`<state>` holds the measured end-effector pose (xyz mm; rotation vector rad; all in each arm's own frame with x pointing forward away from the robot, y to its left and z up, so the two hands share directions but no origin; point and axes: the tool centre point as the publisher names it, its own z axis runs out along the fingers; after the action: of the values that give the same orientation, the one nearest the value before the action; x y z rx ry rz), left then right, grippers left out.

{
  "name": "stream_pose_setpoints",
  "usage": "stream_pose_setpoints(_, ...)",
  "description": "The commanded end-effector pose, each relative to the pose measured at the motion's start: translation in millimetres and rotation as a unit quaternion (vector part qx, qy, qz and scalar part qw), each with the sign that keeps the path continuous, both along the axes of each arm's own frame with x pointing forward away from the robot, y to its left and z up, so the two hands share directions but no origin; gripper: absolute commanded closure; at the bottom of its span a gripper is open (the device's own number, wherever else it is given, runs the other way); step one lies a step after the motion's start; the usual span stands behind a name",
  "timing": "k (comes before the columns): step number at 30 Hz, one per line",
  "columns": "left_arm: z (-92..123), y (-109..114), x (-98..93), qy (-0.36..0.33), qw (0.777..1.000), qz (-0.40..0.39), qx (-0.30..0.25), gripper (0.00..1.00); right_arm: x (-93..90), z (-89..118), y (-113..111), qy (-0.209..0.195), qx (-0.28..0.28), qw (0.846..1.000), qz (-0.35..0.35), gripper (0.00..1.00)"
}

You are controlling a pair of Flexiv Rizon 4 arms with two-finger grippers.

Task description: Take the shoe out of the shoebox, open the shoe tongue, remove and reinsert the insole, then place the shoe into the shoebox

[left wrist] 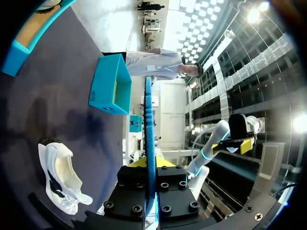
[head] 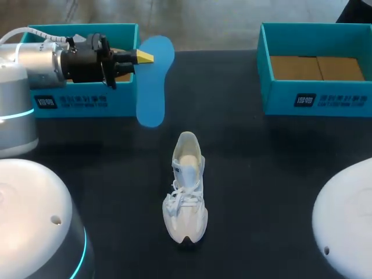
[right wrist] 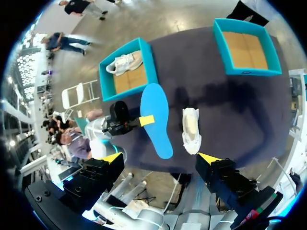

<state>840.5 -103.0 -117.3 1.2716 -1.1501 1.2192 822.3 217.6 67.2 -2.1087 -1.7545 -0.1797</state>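
Observation:
A white shoe (head: 186, 189) lies on the black table near the middle, toe toward the front edge, its tongue pulled open. A blue insole (head: 153, 81) hangs in the air above the table, out of the shoe. My left gripper (head: 144, 56) is shut on the insole's far end, beside the left shoebox (head: 81, 99). In the left wrist view the insole (left wrist: 149, 124) stands edge-on between the fingers, with the shoe (left wrist: 60, 177) off to one side below. My right gripper (right wrist: 160, 158) is open and empty high over the table, looking down on the insole (right wrist: 157, 120) and the shoe (right wrist: 191, 129).
The teal left shoebox (right wrist: 106, 79) holds a second white shoe (right wrist: 123, 62). The teal right shoebox (head: 317, 96) at the back right shows only its cardboard floor. Two white arm bases (head: 35, 221) fill the front corners.

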Motion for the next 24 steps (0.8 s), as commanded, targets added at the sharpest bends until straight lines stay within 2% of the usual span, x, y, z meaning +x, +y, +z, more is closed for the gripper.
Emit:
stream_pose_setpoints(1,0,0,-0.6,0.0,1.0,0.001,0.002,1.0,-2.5,3,15,-0.013,-0.291,0.955,0.056,0.0)
stream_pose_setpoints(8,0,0,-0.6,0.0,1.0,0.001,0.002,1.0,-2.6,-2,32,-0.048,-0.307,0.947,0.087,0.0)
stream_pose_setpoints(24,0,0,-0.6,0.0,1.0,0.001,0.002,1.0,-5.1,-10,54,-0.081,-0.278,0.953,0.089,0.0)
